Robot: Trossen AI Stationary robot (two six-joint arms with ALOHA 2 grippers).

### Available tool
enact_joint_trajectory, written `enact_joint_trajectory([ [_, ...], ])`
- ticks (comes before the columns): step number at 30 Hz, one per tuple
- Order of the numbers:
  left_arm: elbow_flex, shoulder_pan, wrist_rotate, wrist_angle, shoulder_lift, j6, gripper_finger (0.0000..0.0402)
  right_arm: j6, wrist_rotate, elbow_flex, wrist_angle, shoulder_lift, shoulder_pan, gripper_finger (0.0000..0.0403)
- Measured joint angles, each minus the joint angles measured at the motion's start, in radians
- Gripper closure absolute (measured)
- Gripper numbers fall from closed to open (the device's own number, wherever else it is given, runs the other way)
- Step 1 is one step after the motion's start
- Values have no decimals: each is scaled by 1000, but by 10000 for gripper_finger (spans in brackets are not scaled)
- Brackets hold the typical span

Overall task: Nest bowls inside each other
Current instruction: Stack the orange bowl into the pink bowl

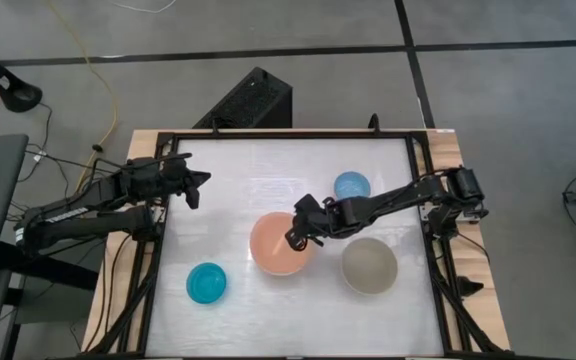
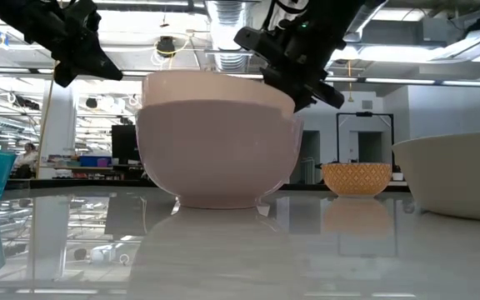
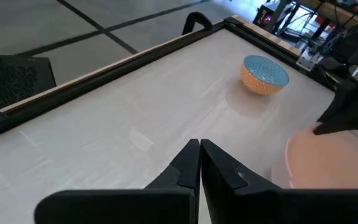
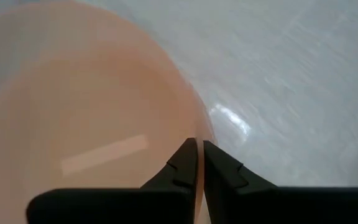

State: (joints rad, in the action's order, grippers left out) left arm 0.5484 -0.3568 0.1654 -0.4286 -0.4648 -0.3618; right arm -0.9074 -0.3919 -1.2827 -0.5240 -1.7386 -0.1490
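Closed left claw (image 3: 199,163) above table (image 3: 104,124)

Open table (image 1: 268,180) behind salmon-pink bowl (image 1: 278,245) — seemingly unobstructed.

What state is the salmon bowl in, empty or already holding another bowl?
Holding one, it seems: in the low view a cream rim rises just above the salmon-pink bowl. From above and in the right wrist view, only a smooth pinkish interior shows.
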Motion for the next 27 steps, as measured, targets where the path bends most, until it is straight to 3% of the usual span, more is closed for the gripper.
enact_joint_trajectory([
  [10,0,0,4,0,0,7,401,-3,5,0,-14,0,1,306],
  [16,0,0,4,0,0,11,401,-14,99,-13,-19,1,29,258],
  [23,0,0,4,0,0,21,401,111,165,-111,-57,9,53,182],
  [27,0,0,3,-1,0,21,401,159,181,-167,-86,22,64,166],
])
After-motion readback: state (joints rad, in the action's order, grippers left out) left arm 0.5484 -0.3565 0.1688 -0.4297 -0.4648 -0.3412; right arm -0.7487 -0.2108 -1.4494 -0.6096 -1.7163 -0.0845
